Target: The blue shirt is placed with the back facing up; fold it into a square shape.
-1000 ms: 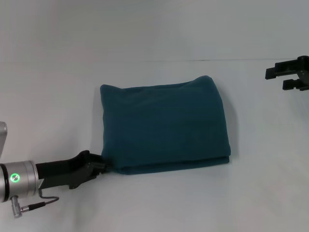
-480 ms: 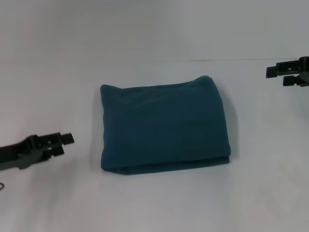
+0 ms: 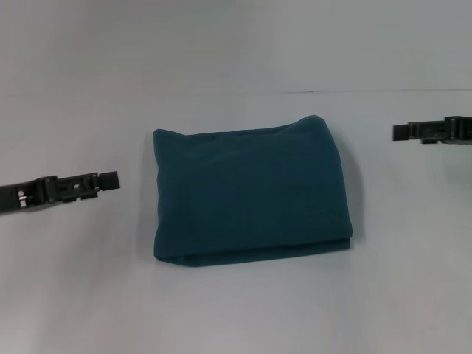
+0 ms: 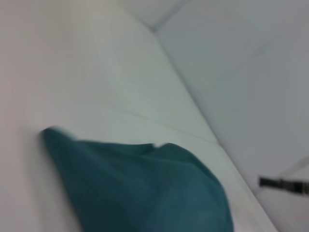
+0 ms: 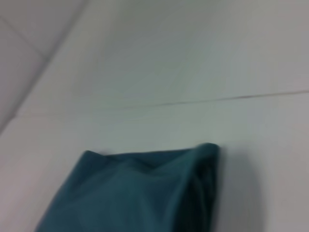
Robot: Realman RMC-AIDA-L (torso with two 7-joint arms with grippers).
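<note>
The blue shirt (image 3: 251,190) lies folded into a compact, roughly square bundle in the middle of the white table, plain side up, with stacked layers showing along its near edge. My left gripper (image 3: 108,180) hovers open and empty to the left of the shirt, clear of it. My right gripper (image 3: 399,133) hovers open and empty to the right of the shirt, near its far corner and apart from it. The shirt also shows in the left wrist view (image 4: 145,188) and in the right wrist view (image 5: 140,193). The right gripper (image 4: 285,183) shows far off in the left wrist view.
The white table (image 3: 236,310) runs on past a seam in its top behind the shirt. Nothing else lies on it.
My left gripper let go of the shirt's near left corner and drew back to the left and up. My right gripper shifted slightly toward the shirt. The shirt has not moved.
</note>
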